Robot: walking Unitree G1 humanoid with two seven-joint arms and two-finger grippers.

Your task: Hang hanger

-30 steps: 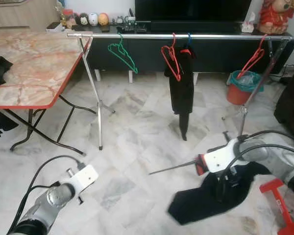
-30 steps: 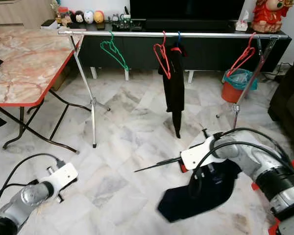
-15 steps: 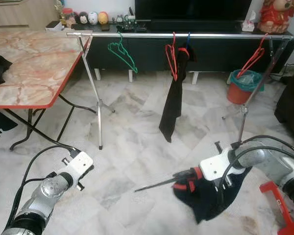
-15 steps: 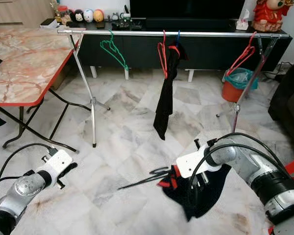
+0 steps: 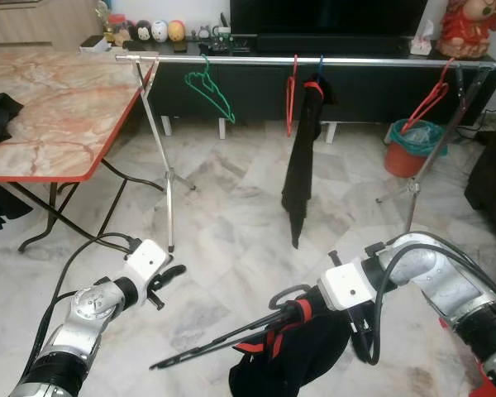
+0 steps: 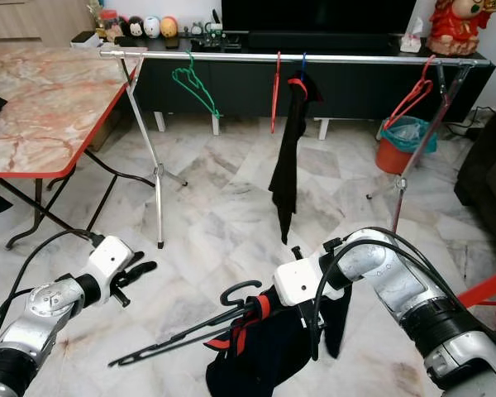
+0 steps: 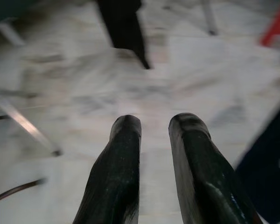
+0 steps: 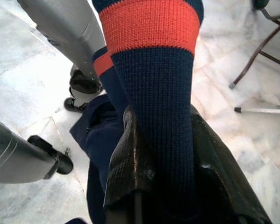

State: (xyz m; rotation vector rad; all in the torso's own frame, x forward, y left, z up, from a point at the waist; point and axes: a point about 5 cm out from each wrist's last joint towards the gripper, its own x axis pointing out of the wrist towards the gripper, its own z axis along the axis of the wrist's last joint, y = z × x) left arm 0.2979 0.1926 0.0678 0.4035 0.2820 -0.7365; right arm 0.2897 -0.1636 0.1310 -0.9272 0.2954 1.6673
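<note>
A metal clothes rail (image 5: 355, 60) spans the room. On it hang a green hanger (image 5: 208, 87), a red hanger (image 5: 291, 95) beside a black garment (image 5: 302, 157), and another red hanger (image 5: 430, 98). My right gripper (image 5: 302, 313) is low over the floor, shut on a black hanger (image 5: 223, 343) that carries a navy garment (image 5: 289, 364) with orange bands. In the right wrist view the fingers (image 8: 126, 154) clamp that knit cloth (image 8: 151, 60). The left gripper (image 5: 172, 273) hovers behind the hanger's long end, fingers (image 7: 126, 140) slightly apart and holding nothing.
A marble-topped folding table (image 5: 50, 107) stands at the left, its legs near the rail's left stand (image 5: 167, 178). An orange bucket (image 5: 409, 149) sits by the right stand. A dark TV cabinet (image 5: 372, 87) runs behind the rail. A red frame (image 6: 488, 289) is at my right.
My right gripper has swung left and nearer with the hanger, and the navy garment now hangs bunched beneath it. The left gripper has risen toward the hanger. The black garment on the rail sways.
</note>
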